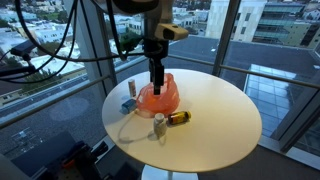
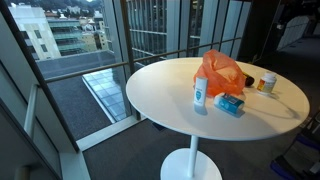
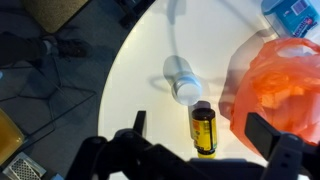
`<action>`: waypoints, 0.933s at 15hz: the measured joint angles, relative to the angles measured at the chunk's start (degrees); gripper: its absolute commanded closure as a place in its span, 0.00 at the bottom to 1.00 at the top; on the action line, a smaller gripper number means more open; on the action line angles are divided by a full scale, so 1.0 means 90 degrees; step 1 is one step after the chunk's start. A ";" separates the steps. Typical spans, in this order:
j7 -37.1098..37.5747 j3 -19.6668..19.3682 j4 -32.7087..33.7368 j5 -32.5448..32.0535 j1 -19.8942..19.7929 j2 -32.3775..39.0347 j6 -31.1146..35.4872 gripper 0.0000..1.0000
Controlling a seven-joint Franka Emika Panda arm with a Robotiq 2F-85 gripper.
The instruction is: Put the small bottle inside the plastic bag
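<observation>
Writing: the small amber bottle point(image 3: 203, 131) has a yellow label with dark print, too small to read. The flat blue packet point(image 3: 295, 12) carries white print, also unreadable. The tall white bottle with a blue label point(image 2: 200, 92) shows no legible text either. No brand can be made out anywhere.

Gripper point(image 3: 198, 123): jaws spread wide, both black fingers point(image 3: 138, 124) free, nothing grasped or touched. In the wrist view the amber bottle sits in the gap between them, down on the table. In an exterior view the gripper point(image 1: 157, 80) hangs above the table, in front of the crumpled orange plastic bag point(image 1: 160, 97) and clear of the bottles.

Small amber bottle: outside the bag, lying on its side on the round white table point(image 1: 215, 120), just beside the bag's edge point(image 1: 179, 118). A small white-capped bottle point(image 3: 182, 78) stands upright next to it, close but apart, also seen in an exterior view point(image 1: 160, 125).

The orange plastic bag point(image 3: 285, 85) lies near the table's middle point(image 2: 222, 75). The tall white bottle point(image 1: 131, 90) stands upright on the bag's other side, and the blue packet point(image 2: 230, 104) lies flat near it. Beyond the table are glass walls with city buildings outside.
</observation>
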 measured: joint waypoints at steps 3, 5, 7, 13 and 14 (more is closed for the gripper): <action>0.0000 -0.0001 -0.0001 0.0000 0.0011 0.0016 0.0000 0.00; 0.0001 0.0000 -0.0003 0.0000 0.0024 0.0008 0.0000 0.00; -0.0025 -0.0001 -0.0033 0.0000 0.0032 0.0043 0.0032 0.00; -0.0445 -0.0014 -0.0380 0.0021 0.0064 0.0370 0.0910 0.00; -0.0512 -0.0021 -0.0433 0.0021 0.0064 0.0451 0.1065 0.00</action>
